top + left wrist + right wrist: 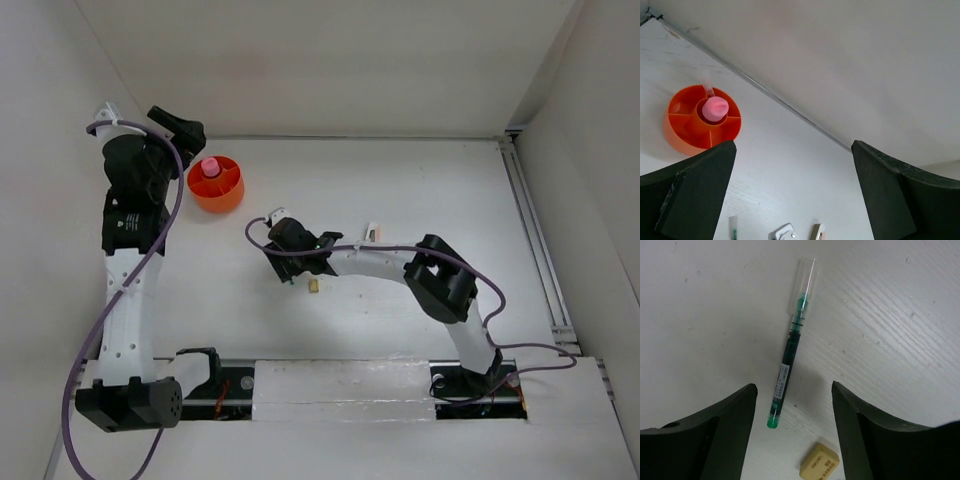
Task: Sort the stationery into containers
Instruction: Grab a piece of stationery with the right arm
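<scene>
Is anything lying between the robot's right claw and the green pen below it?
Nothing visible does. The right gripper hangs with jaws apart over the green pen, which lies bare on the table. The eraser sits near the pen's end, not touching it.

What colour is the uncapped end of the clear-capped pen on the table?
Green; the pen shows best in the right wrist view.

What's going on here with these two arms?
Two arms are sorting stationery. The left hand hangs open near the orange tub, where a pink-capped tube stands in the middle compartment. The right hand is low over a green pen, jaws apart either side, not gripping yet. An eraser lies nearby.
</scene>
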Controlling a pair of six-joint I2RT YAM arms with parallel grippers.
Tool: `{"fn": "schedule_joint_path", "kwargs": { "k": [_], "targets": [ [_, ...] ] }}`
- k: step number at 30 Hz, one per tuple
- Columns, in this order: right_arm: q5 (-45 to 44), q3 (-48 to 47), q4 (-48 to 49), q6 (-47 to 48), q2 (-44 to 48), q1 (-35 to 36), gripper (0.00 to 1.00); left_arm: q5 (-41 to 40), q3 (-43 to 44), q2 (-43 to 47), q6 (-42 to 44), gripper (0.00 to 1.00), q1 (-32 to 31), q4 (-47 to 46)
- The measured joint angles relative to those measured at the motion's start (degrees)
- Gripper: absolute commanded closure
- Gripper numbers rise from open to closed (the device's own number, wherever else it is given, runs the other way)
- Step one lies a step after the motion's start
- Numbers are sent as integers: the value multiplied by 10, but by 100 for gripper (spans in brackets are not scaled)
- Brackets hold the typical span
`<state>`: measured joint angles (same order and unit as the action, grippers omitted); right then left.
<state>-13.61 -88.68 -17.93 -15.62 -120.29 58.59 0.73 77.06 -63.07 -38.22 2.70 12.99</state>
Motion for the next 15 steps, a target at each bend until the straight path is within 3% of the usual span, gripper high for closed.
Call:
{"fn": "schedule_joint_path", "kwargs": {
  "k": [10,15],
  "targets": [
    [-35,-92,-50,-7,-77,0,56,7,-35,52,17,0,0,16],
    [-40,-100,-61,-23,-81,3,78,7,-35,60,26,0,0,22]
  ]
}}
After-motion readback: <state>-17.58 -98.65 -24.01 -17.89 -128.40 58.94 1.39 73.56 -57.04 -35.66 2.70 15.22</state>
